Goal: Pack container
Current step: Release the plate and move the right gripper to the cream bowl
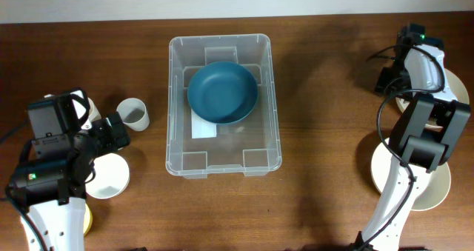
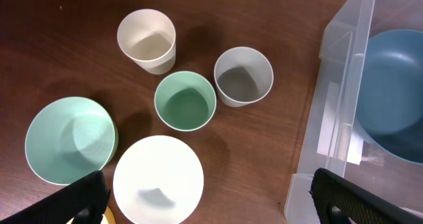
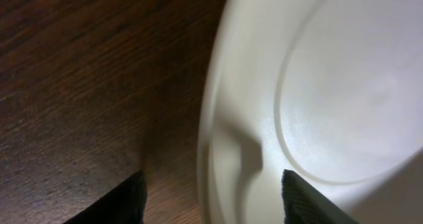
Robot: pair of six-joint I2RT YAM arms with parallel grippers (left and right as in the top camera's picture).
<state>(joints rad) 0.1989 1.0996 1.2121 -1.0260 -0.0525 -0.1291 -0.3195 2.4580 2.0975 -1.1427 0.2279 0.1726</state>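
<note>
The container point(image 1: 175, 132) is a clear tub in the middle of the table. A dark blue bowl point(image 1: 222, 93) lies in its far half, over a white label. In the left wrist view the container's corner point(image 2: 344, 72) and the blue bowl point(image 2: 396, 92) show at the right. My left gripper point(image 2: 211, 204) is open and empty, above a white bowl point(image 2: 158, 179) and left of the container; it also shows in the overhead view point(image 1: 111, 132). My right gripper point(image 3: 211, 197) is open, low over the rim of a white plate point(image 3: 344, 98), one finger on each side of it, at the far right point(image 1: 391, 84).
Left of the container stand a cream cup point(image 2: 147, 41), a green cup point(image 2: 186, 100), a grey cup point(image 2: 243, 76) and a mint bowl point(image 2: 70, 139). A large pale plate point(image 1: 437, 184) lies at the right front under the right arm.
</note>
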